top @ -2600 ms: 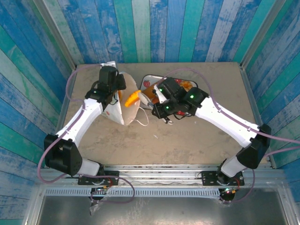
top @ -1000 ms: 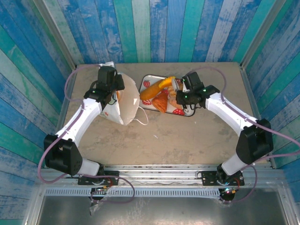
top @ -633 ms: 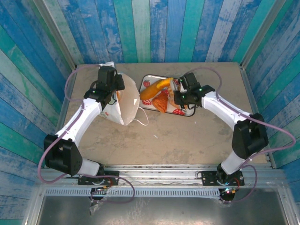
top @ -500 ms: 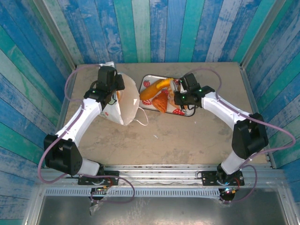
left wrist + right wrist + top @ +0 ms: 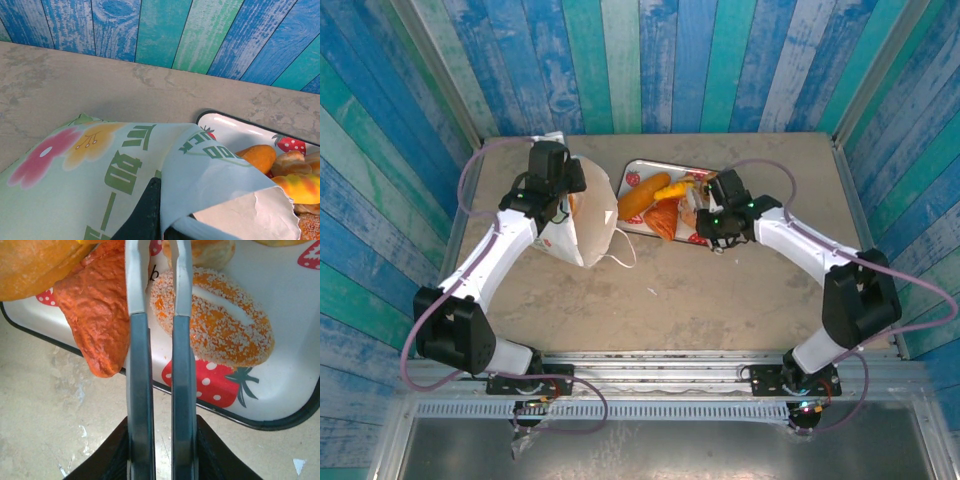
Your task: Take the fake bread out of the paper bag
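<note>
Right wrist: right claw (image 5: 159, 255) barely parted, empty, beside croissant (image 5: 92, 315) overhanging tray (image 5: 295, 340), so a brush could tip it off.

Right fingers (image 5: 138, 365), tips past top edge

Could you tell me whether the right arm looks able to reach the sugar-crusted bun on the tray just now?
Probably yes: the right arm has its jaws just beside the sugar-crusted bun on the tray, and nothing covers it, though the jaws would need widening.
</note>
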`<action>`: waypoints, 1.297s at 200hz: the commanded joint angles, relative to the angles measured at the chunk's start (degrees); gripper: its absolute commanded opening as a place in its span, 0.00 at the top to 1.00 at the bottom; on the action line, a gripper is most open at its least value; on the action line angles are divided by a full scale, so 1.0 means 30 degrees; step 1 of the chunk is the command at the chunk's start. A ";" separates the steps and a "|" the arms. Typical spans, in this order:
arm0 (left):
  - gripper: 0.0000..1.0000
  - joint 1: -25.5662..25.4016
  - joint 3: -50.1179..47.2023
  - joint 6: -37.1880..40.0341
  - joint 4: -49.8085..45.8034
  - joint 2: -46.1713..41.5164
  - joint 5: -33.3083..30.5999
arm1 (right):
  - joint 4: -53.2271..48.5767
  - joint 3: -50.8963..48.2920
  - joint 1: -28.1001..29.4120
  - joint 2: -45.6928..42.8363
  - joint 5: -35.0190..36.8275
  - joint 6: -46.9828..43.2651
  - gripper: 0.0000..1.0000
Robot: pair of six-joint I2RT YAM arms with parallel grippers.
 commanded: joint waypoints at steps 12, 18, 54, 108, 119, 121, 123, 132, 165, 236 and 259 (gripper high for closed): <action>0.93 0.0070 0.0175 0.0108 0.0229 -0.0353 -0.0028 | -0.0825 -0.0371 -0.0042 -0.0963 0.0273 0.0321 0.62; 0.93 0.0070 0.0174 0.0071 0.0229 -0.0368 -0.0032 | -0.0879 -0.0417 -0.0048 -0.1008 0.0297 0.0325 0.61; 0.93 0.0070 0.0218 0.0079 0.0200 -0.0480 -0.0015 | -0.1091 -0.0686 -0.0062 -0.1246 0.0306 0.0496 0.60; 0.93 0.0070 0.0196 0.0166 0.0170 -0.0601 -0.0095 | -0.1498 -0.1171 -0.0045 -0.2569 -0.0389 0.0677 0.57; 0.93 0.0070 0.0191 0.0162 0.0170 -0.0574 -0.0083 | -0.1559 -0.1182 -0.0043 -0.2948 -0.0620 0.0739 0.57; 0.93 0.0070 0.0212 0.0159 0.0170 -0.0574 -0.0102 | -0.1570 -0.1168 -0.0057 -0.3014 -0.0672 0.0759 0.57; 0.93 0.0070 0.0180 0.0173 0.0170 -0.0567 -0.0085 | -0.1573 -0.1179 -0.0046 -0.3088 -0.0722 0.0763 0.57; 0.93 0.0077 0.0167 0.0215 0.0173 -0.0554 -0.0107 | -0.1614 -0.1152 -0.0050 -0.3362 -0.0923 0.0834 0.56; 0.93 0.0070 0.0160 0.0412 0.0134 -0.0539 -0.0040 | -0.2269 -0.0648 -0.0046 -0.4017 -0.1556 0.1099 0.57; 0.94 0.0070 -0.0044 0.1088 -0.0020 -0.0779 -0.0018 | -0.3131 0.1941 0.1198 -0.4982 -0.5276 0.1468 0.58; 0.94 0.0071 -0.0089 0.1232 -0.0028 -0.0869 -0.0013 | -0.3460 0.3433 0.2763 -0.4741 -0.5656 0.1400 0.57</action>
